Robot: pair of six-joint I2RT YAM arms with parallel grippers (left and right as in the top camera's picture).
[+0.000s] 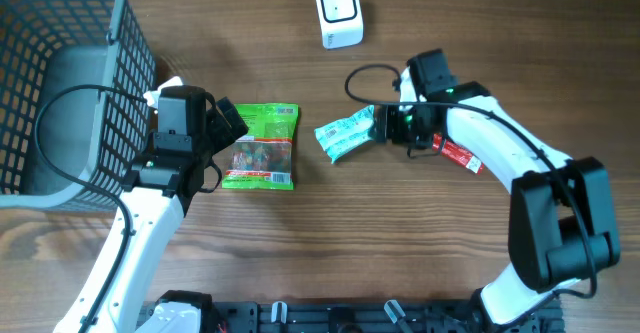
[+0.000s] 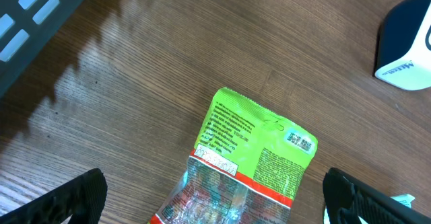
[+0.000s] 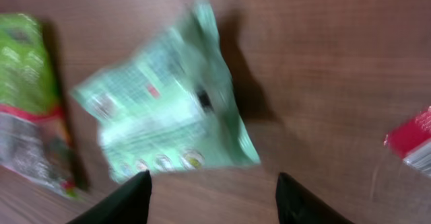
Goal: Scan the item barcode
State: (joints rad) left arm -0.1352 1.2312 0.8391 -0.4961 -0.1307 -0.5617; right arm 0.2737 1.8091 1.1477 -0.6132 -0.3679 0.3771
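Right gripper (image 3: pixel 214 183) part-open, holding nothing; teal packet (image 3: pixel 168 109) lies on the table (image 3: pixel 337 76) just ahead of its fingertips, long axis roughly along the reach, right arm nearer.

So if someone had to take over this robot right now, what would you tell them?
Left gripper: open, over the green packet, not holding it.
Right gripper: open, just short of the mint packet; nothing held.
Things: both packets and a red packet lie on the table; the white scanner stands apart from them; basket beside the left arm.
Done: no packet is at the scanner.
Left: lift a packet and show its barcode to the scanner.
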